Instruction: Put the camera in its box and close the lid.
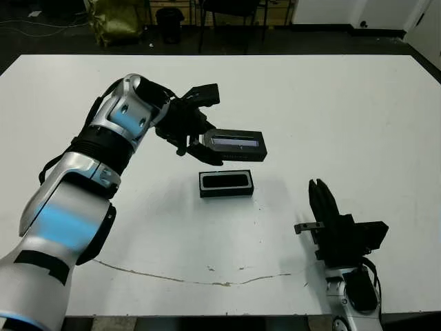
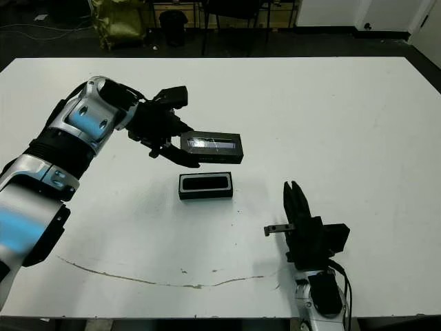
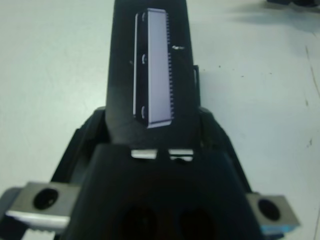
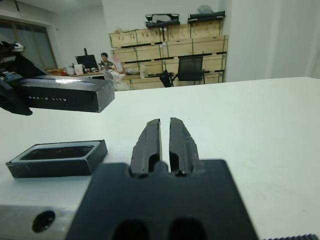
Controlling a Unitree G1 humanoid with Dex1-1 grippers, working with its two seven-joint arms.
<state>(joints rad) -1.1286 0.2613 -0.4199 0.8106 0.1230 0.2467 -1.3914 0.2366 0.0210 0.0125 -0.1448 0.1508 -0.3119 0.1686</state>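
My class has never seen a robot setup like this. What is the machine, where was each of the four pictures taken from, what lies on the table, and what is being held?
It is a humanoid robot with two arms, each ending in a two-fingered black gripper. Two pictures come from cameras in its head, looking down at the white table. The other two come from cameras on its wrists, looking along each gripper's fingers. On the table sits the box, open, with the camera lying inside it. The left gripper holds the lid in the air just above and beyond the box. The right gripper holds nothing, its fingers together.
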